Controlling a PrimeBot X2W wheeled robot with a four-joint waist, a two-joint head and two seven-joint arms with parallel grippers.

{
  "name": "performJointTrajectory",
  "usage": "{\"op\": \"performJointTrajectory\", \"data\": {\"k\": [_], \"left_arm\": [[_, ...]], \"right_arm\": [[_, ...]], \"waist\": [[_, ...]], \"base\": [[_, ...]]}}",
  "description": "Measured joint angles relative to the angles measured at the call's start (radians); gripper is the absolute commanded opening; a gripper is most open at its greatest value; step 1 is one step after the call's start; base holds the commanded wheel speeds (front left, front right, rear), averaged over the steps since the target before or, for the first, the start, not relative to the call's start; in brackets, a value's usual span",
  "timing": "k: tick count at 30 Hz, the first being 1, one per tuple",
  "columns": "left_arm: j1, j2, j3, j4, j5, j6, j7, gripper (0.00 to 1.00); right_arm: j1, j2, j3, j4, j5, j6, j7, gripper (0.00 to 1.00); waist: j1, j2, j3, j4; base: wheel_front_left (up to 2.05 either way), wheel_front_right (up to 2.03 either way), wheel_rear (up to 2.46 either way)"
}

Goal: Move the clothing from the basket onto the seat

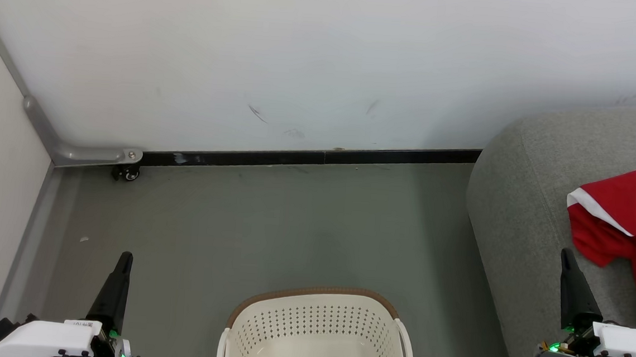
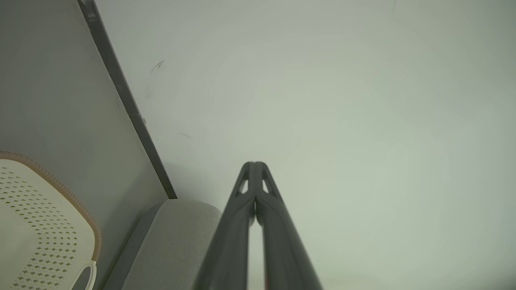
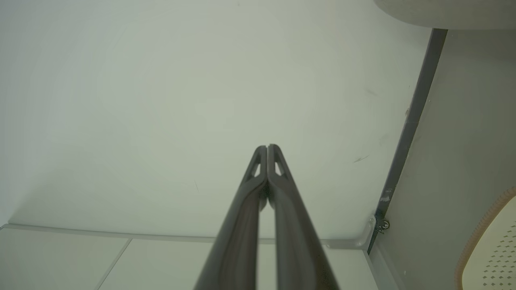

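- As the fingers of the left gripper [image 1: 124, 258] and the right gripper [image 1: 568, 257] are pressed together with no gap and nothing between them, both are to be treated as empty.
- Clothing [image 1: 623, 216] is located on the seat [image 1: 523, 204], at the right edge of the head view. Red folds and a white band are visible; the remainder is cut off by the frame.
- No fabric is seen in the visible part of the basket [image 1: 316, 324]. Its near portion is cut off, so a leftover garment cannot be ruled out. The task is judged complete or nearly so.
- Risk 1: the right gripper is positioned above the seat, just beside the lower hem of the clothing. If the arm is swept sideways, fabric may be snagged and dragged over the rounded edge onto the floor [image 1: 292, 227].
- Risk 2: if a further grasp is attempted with closed fingers, fabric would be pushed aside rather than gripped.
- Risk 3: the basket stands on the floor between the two arms. It is judged to be light and may be shifted or tipped if struck by a crossing arm.
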State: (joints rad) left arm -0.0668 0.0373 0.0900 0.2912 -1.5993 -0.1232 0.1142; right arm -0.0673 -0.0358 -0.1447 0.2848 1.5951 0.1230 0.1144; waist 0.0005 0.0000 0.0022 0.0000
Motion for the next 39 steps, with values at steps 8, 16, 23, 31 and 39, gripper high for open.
{"op": "performJointTrajectory", "data": {"k": [8, 16, 23, 31, 39], "left_arm": [[0.000, 0.000, 0.000, 0.000, 0.000, 0.000, 0.000, 0.00], [0.000, 0.000, 0.000, -0.001, 0.000, 0.000, 0.000, 0.00], [0.000, 0.000, 0.000, -0.002, 0.000, 0.000, 0.000, 0.00], [0.000, 0.000, -0.001, -0.003, 0.000, 0.000, 0.000, 0.00], [0.000, 0.000, -0.001, -0.005, 0.000, 0.000, 0.000, 0.00]], "right_arm": [[0.000, 0.000, 0.000, -0.001, 0.000, 0.000, 0.000, 0.00], [0.000, 0.000, 0.001, -0.001, 0.000, 0.000, 0.000, 0.00], [0.000, 0.000, 0.001, -0.003, 0.000, 0.000, 0.000, 0.00], [0.000, 0.000, 0.002, -0.004, 0.000, 0.000, 0.000, 0.00], [0.000, 0.000, 0.002, -0.004, 0.001, 0.000, 0.000, 0.00]], "waist": [[0.0000, 0.0000, 0.000, 0.000], [-0.0001, 0.0000, 0.000, 0.000], [-0.0002, 0.0000, 0.000, 0.000], [-0.0002, 0.0000, 0.000, 0.000], [-0.0002, 0.0000, 0.000, 0.000]], "base": [[0.00, 0.00, 0.00], [0.00, 0.00, 0.00], [0.00, 0.00, 0.00], [0.00, 0.00, 0.00], [0.00, 0.00, 0.00]]}}
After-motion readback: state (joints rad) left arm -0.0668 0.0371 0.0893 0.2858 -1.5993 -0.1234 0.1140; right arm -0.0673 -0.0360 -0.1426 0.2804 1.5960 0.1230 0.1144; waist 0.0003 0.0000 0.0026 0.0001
